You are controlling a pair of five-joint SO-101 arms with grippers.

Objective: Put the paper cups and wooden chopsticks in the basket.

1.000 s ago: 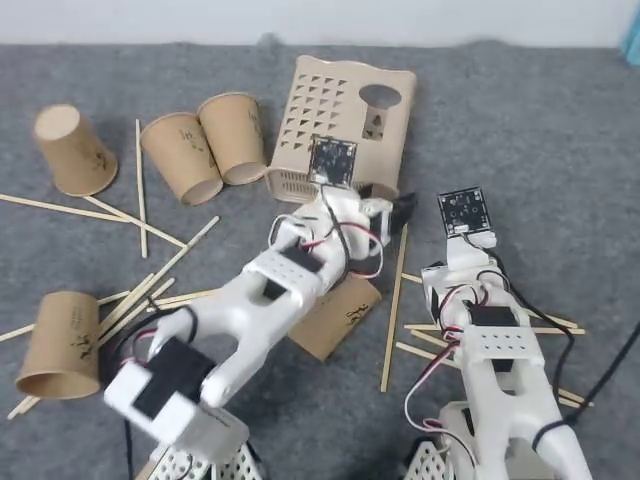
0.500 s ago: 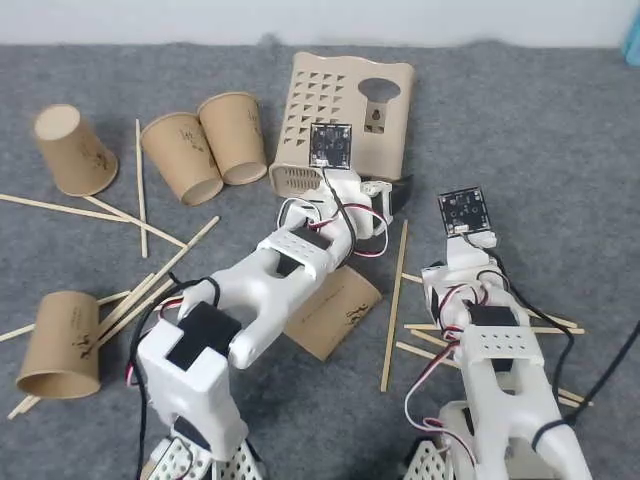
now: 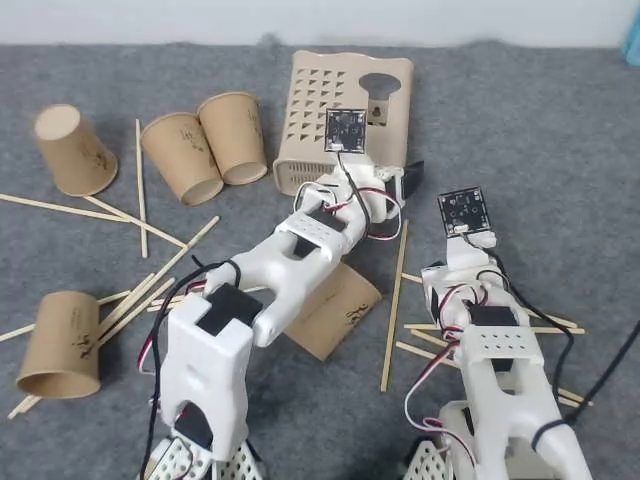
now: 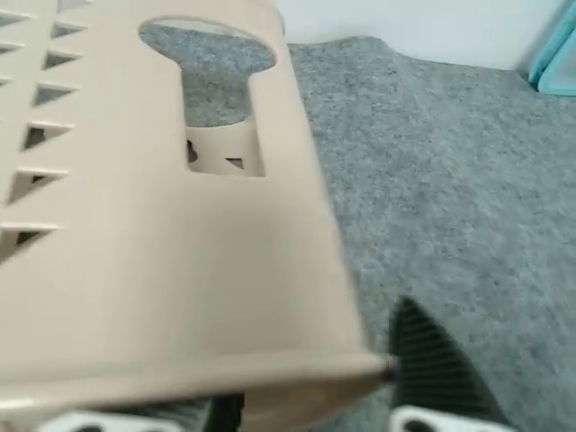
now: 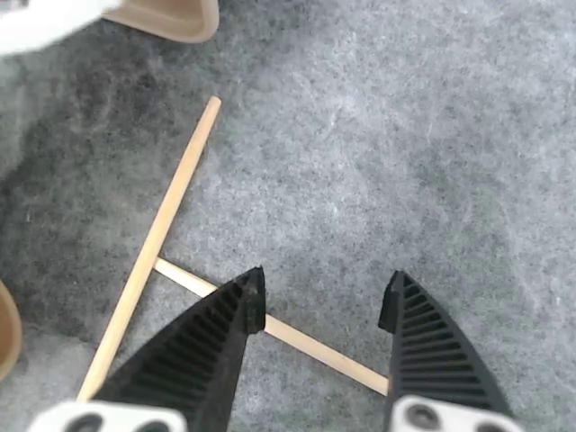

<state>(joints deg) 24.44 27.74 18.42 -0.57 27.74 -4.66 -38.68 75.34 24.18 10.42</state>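
Note:
The beige slotted basket [image 3: 340, 100] lies on its side at the back of the grey carpet. My left gripper [image 3: 396, 186] is closing on the basket's near right corner. In the left wrist view one black finger [image 4: 430, 367] sits outside the basket wall [image 4: 180, 270] and the other is hidden behind it. Three paper cups [image 3: 182, 158] lie to the basket's left, another cup [image 3: 62, 343] at front left, and a cup on its side under the left arm. My right gripper [image 5: 324, 288] hangs open just above two crossed wooden chopsticks [image 5: 153, 243].
Many chopsticks [image 3: 140, 185] are scattered over the left half of the carpet. One long chopstick [image 3: 395, 300] lies between the arms and several more [image 3: 420, 350] lie around the right arm's base. A white wall edges the carpet at the back.
The left arm has stretched farther back and to the right, and the basket has turned from skewed to square and slid slightly back. The right arm has kept still.

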